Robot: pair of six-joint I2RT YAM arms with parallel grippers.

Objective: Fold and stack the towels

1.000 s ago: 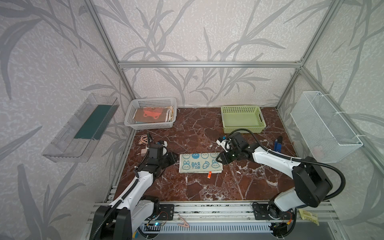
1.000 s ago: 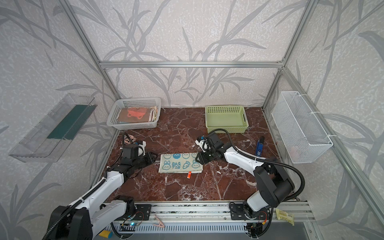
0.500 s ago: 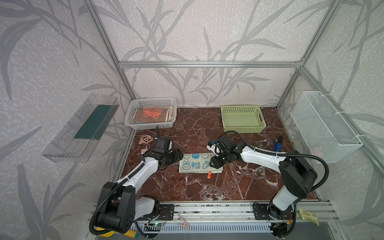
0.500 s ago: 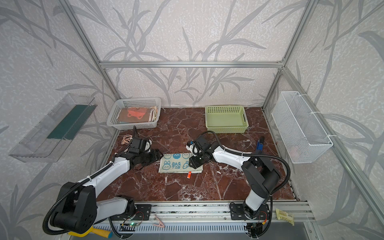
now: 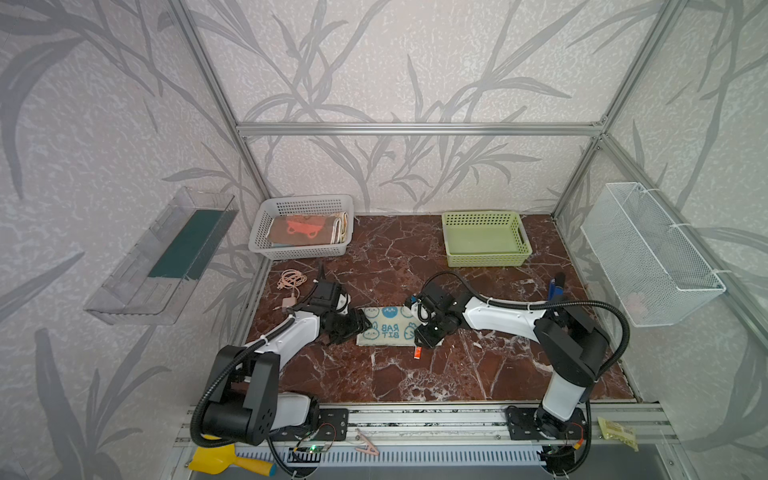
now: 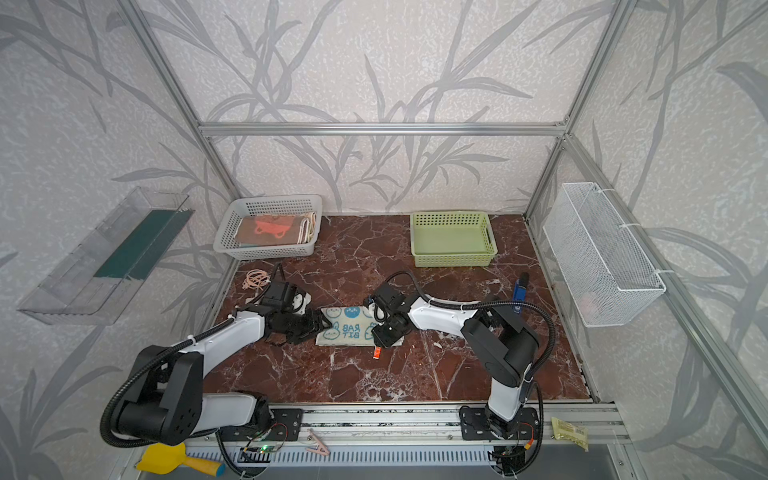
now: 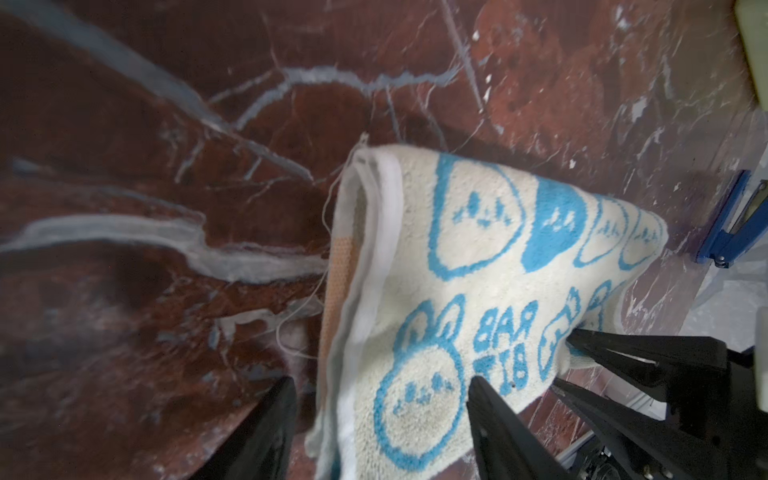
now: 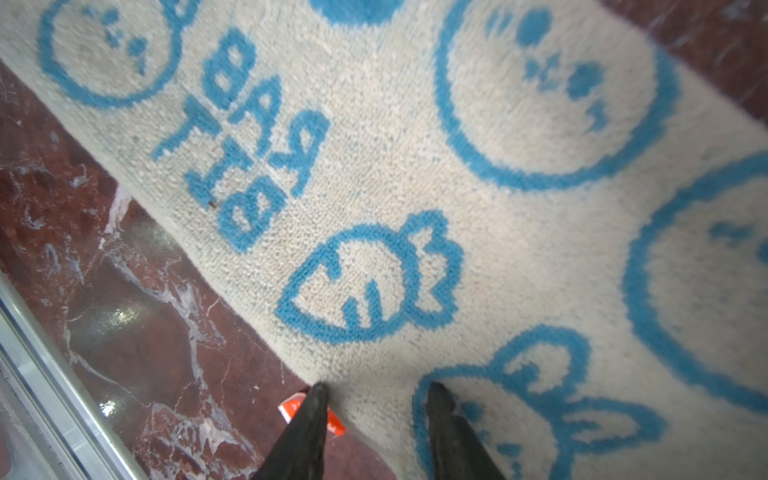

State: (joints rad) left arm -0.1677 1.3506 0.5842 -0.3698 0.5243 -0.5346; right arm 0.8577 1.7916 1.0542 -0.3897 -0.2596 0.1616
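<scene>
Two end effectors work one cloth: the left end effector [image 7: 380, 384] stands spread, astride the left end of the white towel with blue bunnies [image 5: 388, 330]; the right end effector [image 8: 376, 390] has its jaws part-way apart, tips at the towel's near right edge, and I cannot tell whether they pinch it; the towel lies mid-surface [image 5: 415, 374] as a long strip, and layered hems at its left end suggest one fold is made; far left, the white basket [image 5: 266, 216] holds a brown towel [image 5: 301, 228] atop other folded cloth; this looks like the last towel, with a further fold and the stacking left.
</scene>
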